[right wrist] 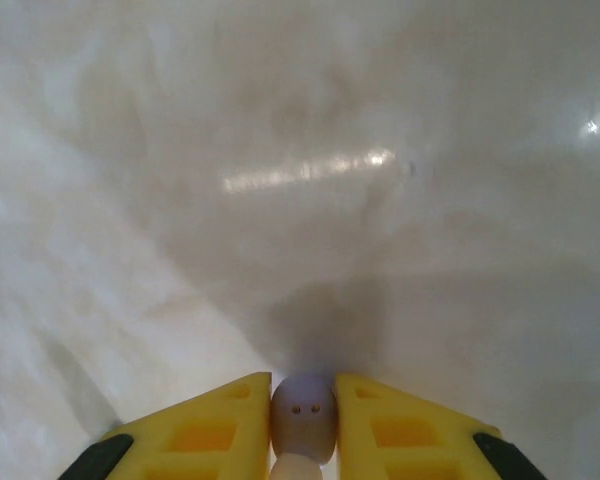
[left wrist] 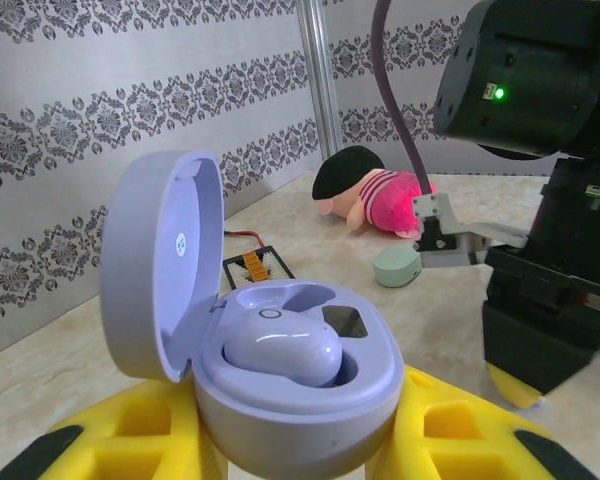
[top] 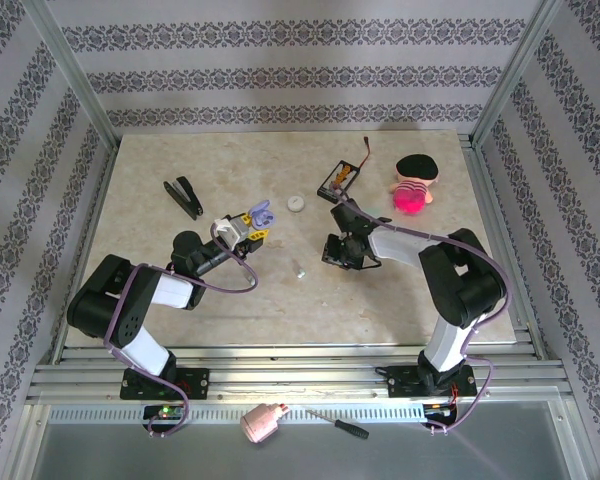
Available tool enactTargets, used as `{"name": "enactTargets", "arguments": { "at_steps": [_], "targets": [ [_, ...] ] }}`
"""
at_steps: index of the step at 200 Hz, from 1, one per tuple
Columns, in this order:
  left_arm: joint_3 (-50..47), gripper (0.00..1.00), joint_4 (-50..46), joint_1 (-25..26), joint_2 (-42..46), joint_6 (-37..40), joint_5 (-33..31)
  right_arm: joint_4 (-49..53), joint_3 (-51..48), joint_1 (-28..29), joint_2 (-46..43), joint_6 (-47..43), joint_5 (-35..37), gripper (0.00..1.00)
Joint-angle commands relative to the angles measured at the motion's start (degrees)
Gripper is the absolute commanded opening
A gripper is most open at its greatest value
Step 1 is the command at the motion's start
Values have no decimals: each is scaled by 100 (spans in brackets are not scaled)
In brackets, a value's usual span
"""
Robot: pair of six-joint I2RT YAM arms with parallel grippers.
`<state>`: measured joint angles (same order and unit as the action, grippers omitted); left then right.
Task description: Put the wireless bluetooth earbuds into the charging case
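**Both arms at mid-table.** Left gripper, left of table centre, clasps the small lavender oval plastic charging case between its yellow fingers. The lid stands open, and one lavender bean-shaped earbud sits in a well. Right gripper, right of centre, pinches a second pale lavender earbud over the pale marbled tabletop.
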<state>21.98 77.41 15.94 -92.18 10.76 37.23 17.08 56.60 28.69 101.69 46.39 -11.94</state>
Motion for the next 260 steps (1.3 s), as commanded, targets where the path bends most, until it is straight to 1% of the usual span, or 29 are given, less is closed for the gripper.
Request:
{"name": "enactTargets", "arguments": {
  "at_steps": [1, 54, 80, 125, 171, 222, 260],
  "targets": [
    [-63, 15, -30, -70, 180, 22, 21, -173, -31, -42, 203, 203, -67, 22],
    [-49, 15, -69, -74, 166, 68, -5, 199, -243, -171, -248, 8, 94, 35],
    [-47, 15, -9, -73, 130, 42, 16, 315, -250, -170, -373, -84, 96, 37],
    [-79, 15, 7, -69, 156, 57, -23, 732, -139, -149, -374, -310, 232, 36],
    [-62, 15, -24, -71, 147, 80, -27, 1062, -193, -142, -644, -410, 487, 28],
    [-40, 15, -9, -74, 126, 57, -6, 1136, -335, -186, -787, -416, 521, 29],
    [-32, 15, 29, -72, 101, 8, 29, 1155, -361, -228, -730, -451, 628, 27]
  ]
}}
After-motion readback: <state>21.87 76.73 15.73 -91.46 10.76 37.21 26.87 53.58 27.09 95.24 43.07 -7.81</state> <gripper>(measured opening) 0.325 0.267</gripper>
